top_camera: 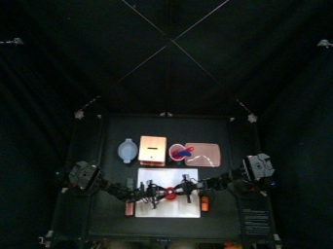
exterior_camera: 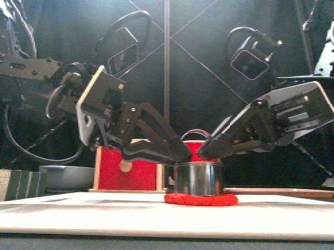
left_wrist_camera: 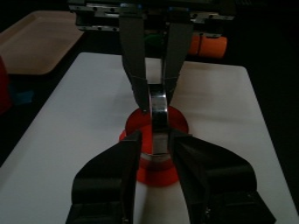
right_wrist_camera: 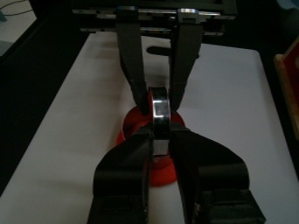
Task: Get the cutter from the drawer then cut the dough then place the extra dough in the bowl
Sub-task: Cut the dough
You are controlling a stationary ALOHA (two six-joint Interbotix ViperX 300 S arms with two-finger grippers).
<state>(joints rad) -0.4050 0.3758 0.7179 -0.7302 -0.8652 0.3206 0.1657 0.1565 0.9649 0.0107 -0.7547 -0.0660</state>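
Cutting step: cutter (exterior_camera: 198, 179) sits on dough (exterior_camera: 201, 199), mid board (exterior_camera: 78, 210). L gripper (left_wrist_camera: 158, 147) from 9 o'clock, R gripper (right_wrist_camera: 160, 140) from 3, both w/ jaws pinched on cutter. Next, probably: press straight down, lift off, take extra dough to bowl (top_camera: 127, 149) at 10 o'clock.

Dim booth, with the white cutting board (exterior_camera: 78, 215) brightly lit.
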